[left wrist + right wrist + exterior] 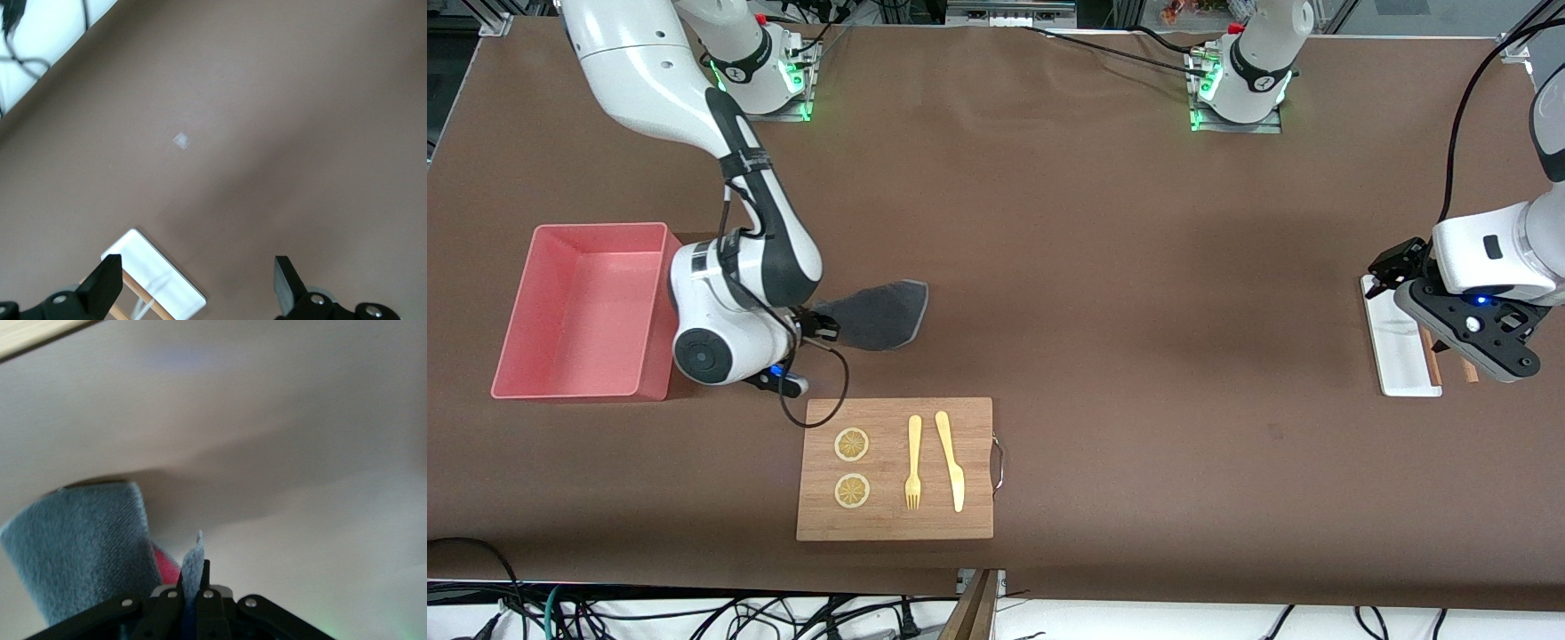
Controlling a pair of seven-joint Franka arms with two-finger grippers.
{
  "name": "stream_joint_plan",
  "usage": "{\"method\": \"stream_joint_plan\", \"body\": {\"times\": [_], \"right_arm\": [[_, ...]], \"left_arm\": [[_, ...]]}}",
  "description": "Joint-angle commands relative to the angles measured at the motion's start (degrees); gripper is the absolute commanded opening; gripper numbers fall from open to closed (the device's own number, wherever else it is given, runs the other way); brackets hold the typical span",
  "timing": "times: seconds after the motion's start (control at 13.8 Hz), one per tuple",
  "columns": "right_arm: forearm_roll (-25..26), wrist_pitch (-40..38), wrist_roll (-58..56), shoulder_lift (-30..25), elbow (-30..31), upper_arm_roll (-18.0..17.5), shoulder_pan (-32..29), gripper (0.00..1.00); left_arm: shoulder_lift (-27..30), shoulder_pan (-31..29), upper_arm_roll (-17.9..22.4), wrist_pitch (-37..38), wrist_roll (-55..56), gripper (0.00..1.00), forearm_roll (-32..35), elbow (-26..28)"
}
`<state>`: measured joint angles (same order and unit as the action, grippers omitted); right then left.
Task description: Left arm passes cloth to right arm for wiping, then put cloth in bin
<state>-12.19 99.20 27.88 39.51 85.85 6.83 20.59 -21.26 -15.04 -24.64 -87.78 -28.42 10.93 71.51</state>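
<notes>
Cloth (880, 313) is pinched by one edge in the right gripper (821, 324), with the rest of it hanging in the air above the brown table (1103, 267) between the pink bin (516, 342) and the wooden board (969, 422), so it looks like it is being carried to the bin. That claw is squeezed tight on the cloth, and its wrist view shows the grey cloth (87, 547) with a bit of pink peeking out. The left gripper (193, 283) waits with its jaws wide apart and nothing in them, over the white tray (1400, 356) at its own end of the table.
</notes>
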Motion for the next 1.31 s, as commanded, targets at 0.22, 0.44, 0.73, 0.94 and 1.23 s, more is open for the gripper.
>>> {"method": "stream_joint_plan", "body": {"times": [0.22, 0.44, 0.73, 0.94, 1.23], "right_arm": [[2.9, -4.6, -14.0, -1.0, 0.5, 7.9, 0.0, 0.00], [3.5, -5.6, -22.6, -1.6, 0.4, 11.9, -0.1, 0.00], [4.2, -8.5, -20.7, -2.1, 0.2, 11.0, 0.3, 0.00], [4.1, -10.3, -14.7, -2.0, 0.5, 6.5, 0.4, 0.00], [3.7, -6.5, -5.1, -1.3, 0.6, 1.1, 0.5, 0.00]], "left_arm": [[1.5, 0.7, -0.5, 13.4, 25.5, 1.00, -5.8, 1.9], [5.1, 0.6, -0.7, 13.1, 26.2, 1.00, -5.8, 7.2], [12.5, -1.2, -0.9, 4.2, 26.2, 1.00, -7.4, 17.8], [16.8, -1.8, -0.8, -2.6, 26.3, 1.00, -10.2, 23.7], [16.7, -1.8, -0.8, -3.2, 26.7, 1.00, -10.1, 23.2]]}}
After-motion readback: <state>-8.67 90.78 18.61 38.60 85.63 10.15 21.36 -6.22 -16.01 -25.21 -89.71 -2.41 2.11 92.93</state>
